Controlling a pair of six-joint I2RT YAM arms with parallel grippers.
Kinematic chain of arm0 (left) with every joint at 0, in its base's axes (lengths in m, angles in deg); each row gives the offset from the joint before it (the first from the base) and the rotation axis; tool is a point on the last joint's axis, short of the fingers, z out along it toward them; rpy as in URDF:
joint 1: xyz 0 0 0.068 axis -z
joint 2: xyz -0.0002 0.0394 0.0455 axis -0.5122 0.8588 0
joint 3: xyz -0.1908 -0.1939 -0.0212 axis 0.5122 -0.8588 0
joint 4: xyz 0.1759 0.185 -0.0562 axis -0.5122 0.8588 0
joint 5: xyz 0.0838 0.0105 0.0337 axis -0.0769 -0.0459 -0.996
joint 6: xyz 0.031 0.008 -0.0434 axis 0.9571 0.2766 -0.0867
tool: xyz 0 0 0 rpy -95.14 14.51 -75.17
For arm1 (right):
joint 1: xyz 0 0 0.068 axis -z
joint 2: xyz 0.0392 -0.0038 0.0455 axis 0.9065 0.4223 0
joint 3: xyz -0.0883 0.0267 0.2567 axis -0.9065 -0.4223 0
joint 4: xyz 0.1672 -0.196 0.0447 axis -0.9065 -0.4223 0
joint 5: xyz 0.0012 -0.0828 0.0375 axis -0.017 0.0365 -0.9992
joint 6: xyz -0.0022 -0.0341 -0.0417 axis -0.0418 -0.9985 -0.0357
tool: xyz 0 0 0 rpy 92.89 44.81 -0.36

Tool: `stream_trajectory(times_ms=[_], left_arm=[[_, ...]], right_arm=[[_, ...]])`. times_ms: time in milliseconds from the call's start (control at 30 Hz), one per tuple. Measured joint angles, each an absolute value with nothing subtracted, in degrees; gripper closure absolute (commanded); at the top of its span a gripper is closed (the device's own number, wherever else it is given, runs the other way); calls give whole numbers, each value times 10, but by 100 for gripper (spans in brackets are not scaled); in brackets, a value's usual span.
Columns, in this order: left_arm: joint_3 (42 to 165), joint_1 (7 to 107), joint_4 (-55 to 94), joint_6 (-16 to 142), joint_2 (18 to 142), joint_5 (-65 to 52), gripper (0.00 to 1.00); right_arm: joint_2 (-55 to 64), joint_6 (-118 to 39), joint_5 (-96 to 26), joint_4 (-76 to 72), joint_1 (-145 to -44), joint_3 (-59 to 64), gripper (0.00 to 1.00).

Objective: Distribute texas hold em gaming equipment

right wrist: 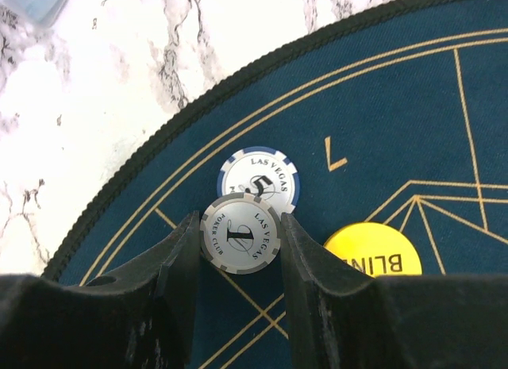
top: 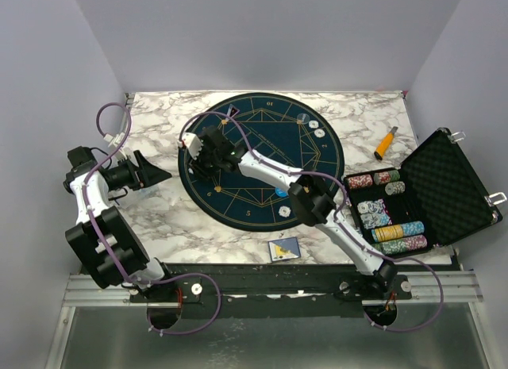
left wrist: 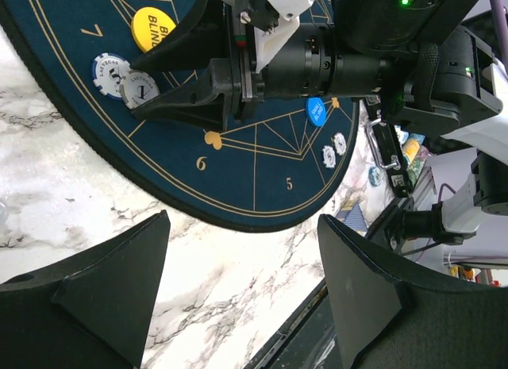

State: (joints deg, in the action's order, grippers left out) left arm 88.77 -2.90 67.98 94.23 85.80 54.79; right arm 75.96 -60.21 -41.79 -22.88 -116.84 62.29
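My right gripper [right wrist: 240, 226] is shut on a grey-and-white poker chip [right wrist: 240, 232] marked 1, held flat by its edges over the round blue mat [right wrist: 381, 123] near the gold 7. Just beyond it lies a blue-and-white chip [right wrist: 262, 178] marked 5, its near edge covered by the held chip. A yellow blind button [right wrist: 373, 246] rests beside the right finger. In the left wrist view the same chip [left wrist: 140, 89] sits between the right fingertips; a blue button [left wrist: 317, 111] and two white chips [left wrist: 333, 151] lie farther along the mat. My left gripper [left wrist: 242, 220] hangs open over marble, holding nothing.
An open black case [top: 444, 186] with rows of chip stacks stands at the right. An orange-handled tool [top: 386, 142] lies behind it. A playing card [top: 284, 248] rests at the table's front edge. Two white chips [top: 315, 128] sit on the mat's far right.
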Motion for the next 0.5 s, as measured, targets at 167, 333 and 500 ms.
stream_trajectory(times_ms=[167, 333, 500], left_arm=[[888, -31, 680, 942, 861, 551, 23], [888, -33, 680, 942, 864, 554, 23], [888, -33, 681, 942, 864, 557, 23]], right_arm=[[767, -603, -409, -210, -1169, 629, 63], [769, -604, -400, -202, -1171, 630, 63], [742, -607, -397, -167, -1171, 574, 59]])
